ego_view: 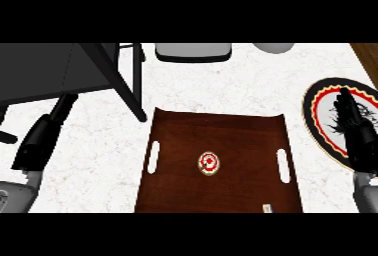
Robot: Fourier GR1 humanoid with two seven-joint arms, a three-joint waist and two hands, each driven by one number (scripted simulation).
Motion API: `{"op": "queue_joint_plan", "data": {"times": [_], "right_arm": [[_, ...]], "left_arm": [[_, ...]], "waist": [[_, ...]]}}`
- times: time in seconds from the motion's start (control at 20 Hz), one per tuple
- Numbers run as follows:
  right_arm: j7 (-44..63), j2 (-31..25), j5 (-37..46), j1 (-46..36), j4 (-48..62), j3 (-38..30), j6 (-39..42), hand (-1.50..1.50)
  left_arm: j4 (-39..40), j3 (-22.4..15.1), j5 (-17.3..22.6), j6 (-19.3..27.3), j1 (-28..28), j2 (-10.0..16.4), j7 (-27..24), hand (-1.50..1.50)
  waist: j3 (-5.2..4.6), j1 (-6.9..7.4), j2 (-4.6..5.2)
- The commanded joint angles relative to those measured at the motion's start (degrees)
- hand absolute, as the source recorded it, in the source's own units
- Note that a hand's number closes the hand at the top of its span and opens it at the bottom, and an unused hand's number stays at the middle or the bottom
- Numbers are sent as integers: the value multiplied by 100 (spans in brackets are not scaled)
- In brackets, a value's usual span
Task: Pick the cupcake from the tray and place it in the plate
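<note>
cupcake (209, 163): centre of tray (221, 130) | right robot hand (353, 125): fingers straight, empty, over plate (316, 107) at worktop's right edge | left robot hand (37, 142): open, left edge | risk: sideways approach may topple cupcake

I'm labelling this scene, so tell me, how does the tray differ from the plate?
The tray is rectangular and dark brown, with a slot along each side; the plate is round, ringed in black, red and white. The tray carries the cupcake; no cupcake shows on the plate, and the right hand shows over it. Both lie flat on the counter.
</note>
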Motion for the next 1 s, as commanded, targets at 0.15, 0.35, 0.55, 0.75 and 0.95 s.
{"op": "queue_joint_plan", "data": {"times": [0.15, 0.35, 0.55, 0.75, 0.95], "right_arm": [[516, 1636, -1652, -593, -553, 727, 1173, -150], [497, 2323, -434, -847, -1327, 1429, -374, -150], [-649, 2499, -962, 163, -1823, 1628, -759, -150], [-456, 2515, -826, 979, -2879, 2020, -734, -150], [154, 1719, -806, 1081, -3315, 2107, -63, -150]], "left_arm": [[174, 165, -79, 154, 283, 48, -43, 0], [447, 313, -1, 361, 822, -128, -135, 0], [290, 247, -120, 557, 1298, -346, -422, 0], [520, 371, -228, 438, 1324, -451, -597, 0], [-70, 574, -179, 286, 1568, -333, -395, 0]], "waist": [[-47, 318, -79], [-78, 57, -117], [-61, -37, -106], [-63, -81, -86], [-61, -38, -91]]}}
